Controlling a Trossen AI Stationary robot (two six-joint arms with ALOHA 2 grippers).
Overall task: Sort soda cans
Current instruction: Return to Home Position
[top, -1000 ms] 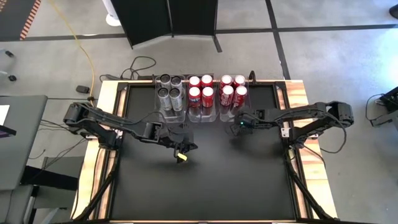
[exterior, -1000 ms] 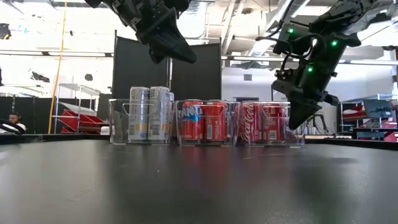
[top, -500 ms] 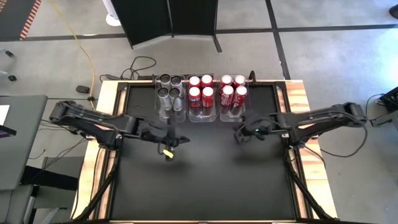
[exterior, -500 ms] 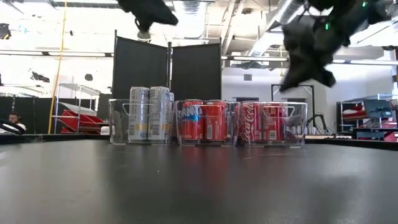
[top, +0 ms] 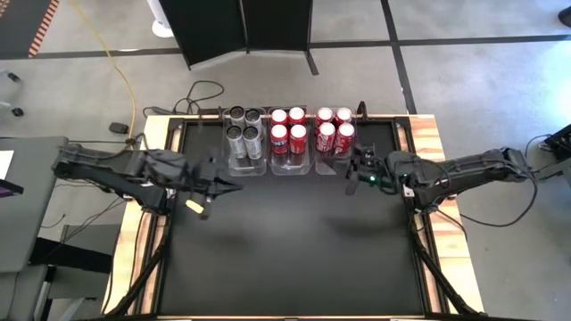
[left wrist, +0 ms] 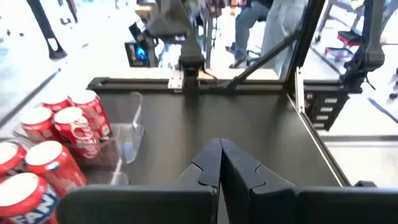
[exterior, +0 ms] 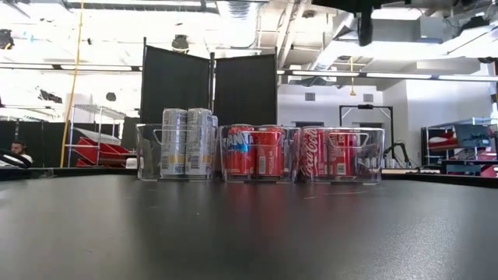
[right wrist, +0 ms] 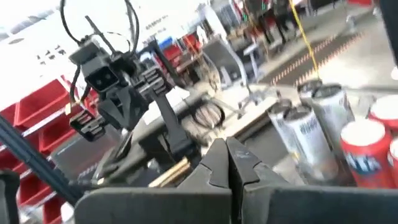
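The soda cans stand upright in three clear bins in a row at the table's far side: silver-grey cans in the left bin, red cans in the middle bin, more red cans in the right bin. The low view shows the same row: silver, red, red. My left gripper is shut and empty, hovering left of the bins. My right gripper is shut and empty, hovering just near of the right bin.
A black mat covers the table between wooden side rails. Each clear bin holds several cans. Beyond the table stand dark partition panels, and a seated person shows far off.
Both arms have pulled back and risen. My left gripper moved from the table's middle toward the left edge and the far side. My right gripper lifted, and its arm drew toward the right edge. In the low view the left arm left the picture upward, and a bit of the right arm still shows at the top edge. The cans stayed put.
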